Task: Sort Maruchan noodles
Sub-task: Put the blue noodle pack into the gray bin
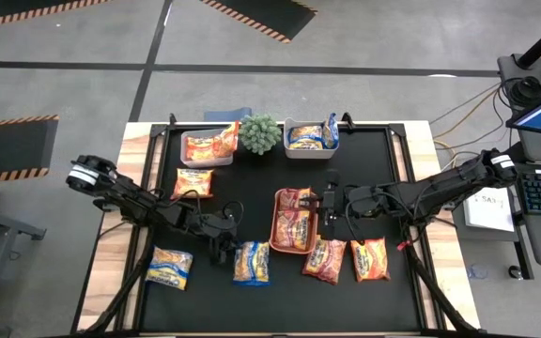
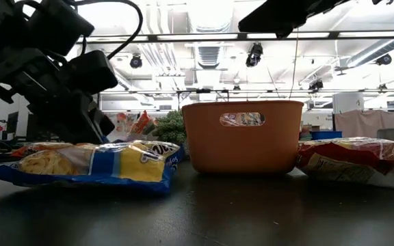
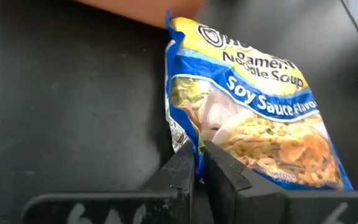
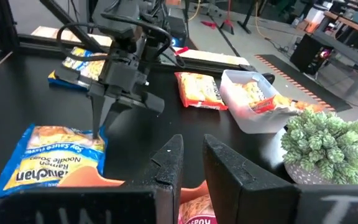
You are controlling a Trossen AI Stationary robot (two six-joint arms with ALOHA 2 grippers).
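Left gripper (image 3: 194,163) pinches edge of yellow-blue packet (image 1: 251,262); some packets already binned, five loose nearby; right gripper (image 1: 330,205) narrow, empty.

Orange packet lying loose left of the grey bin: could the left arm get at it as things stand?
Probably not right away: the left claw is shut on the yellow-and-blue packet. A bin stands right beside the orange packet.

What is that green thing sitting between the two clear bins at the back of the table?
A small potted plant stands between the left bin, holding orange noodle packets, and the right bin, holding yellow-and-blue ones. The high view shows it best.
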